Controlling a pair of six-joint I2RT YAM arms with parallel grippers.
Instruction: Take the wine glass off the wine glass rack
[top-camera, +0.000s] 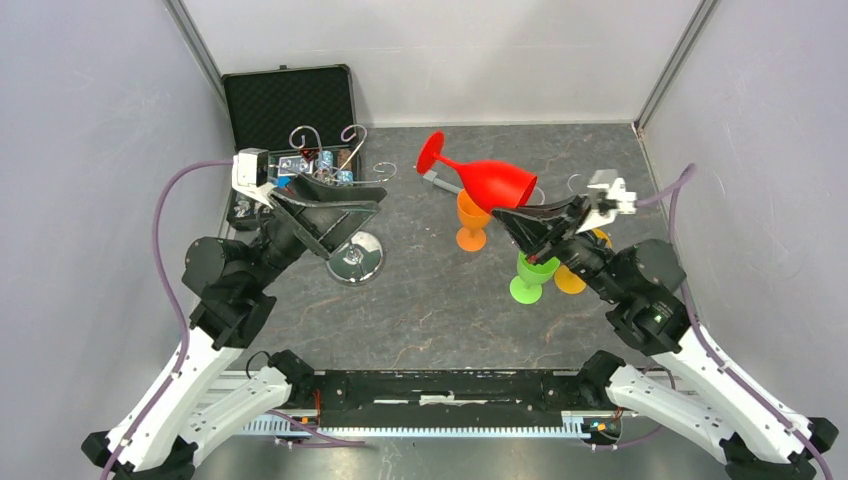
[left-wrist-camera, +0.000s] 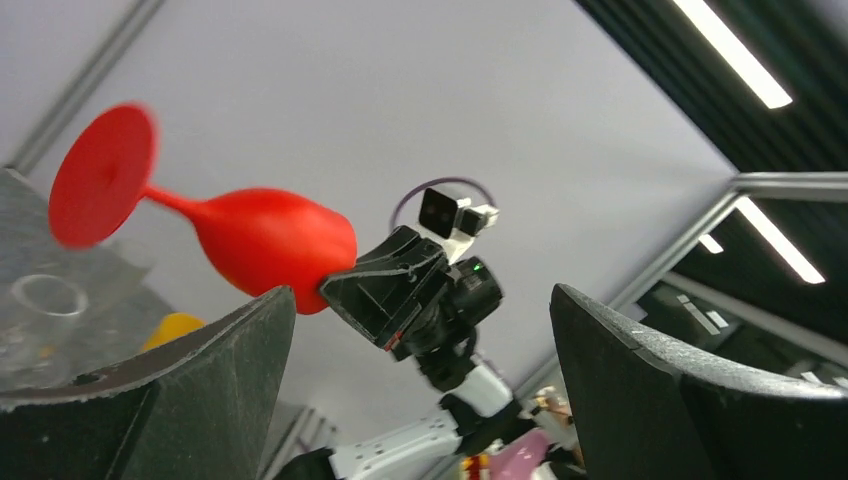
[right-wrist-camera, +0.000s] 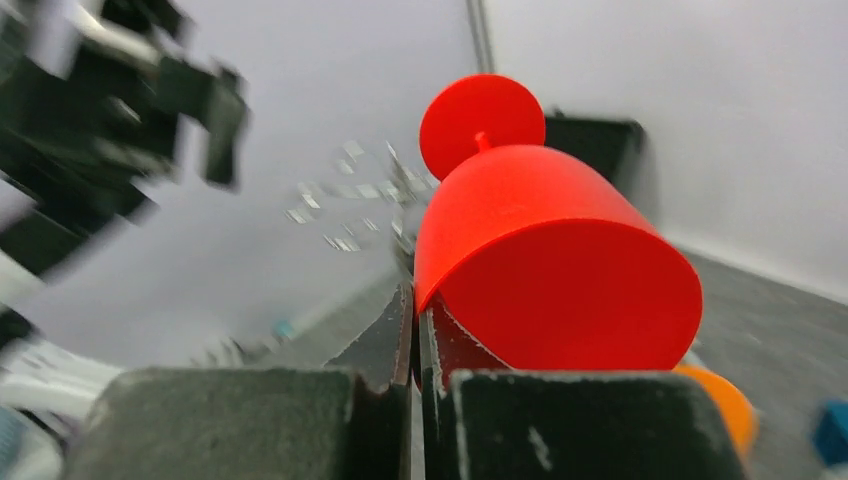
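Counts: 4 coloured glasses total: 1 red wine glass (top-camera: 492, 183), 1 orange glass (top-camera: 470, 226), 1 green glass (top-camera: 530, 279), 1 yellow-orange glass (top-camera: 572, 281) mostly hidden behind the right arm. Also 1 wine glass rack (top-camera: 357, 262), 1 black case (top-camera: 285, 100), 2 arms.

Red wine glass is off the rack, up in the air at centre-right of the top view, right of the rack and over the orange glass. It lies sideways: long axis runs diagonally, foot disc to the upper left, mouth to the lower right. In the right wrist view the foot points away from the cam, mouth toward it.

Right claw (top-camera: 502, 214) is clenched on the glass rim, wall pinched between the fingers at the mouth end. Left claw (top-camera: 357, 230) is spread wide w/ nothing in it, sitting over the rack at centre-left.

Rack stands on the table (top-camera: 420, 305), shiny disc base at the bottom, curled hooks near the case in the upper left. Orange, green and yellow-orange glasses stand upright on the table, centre-right.
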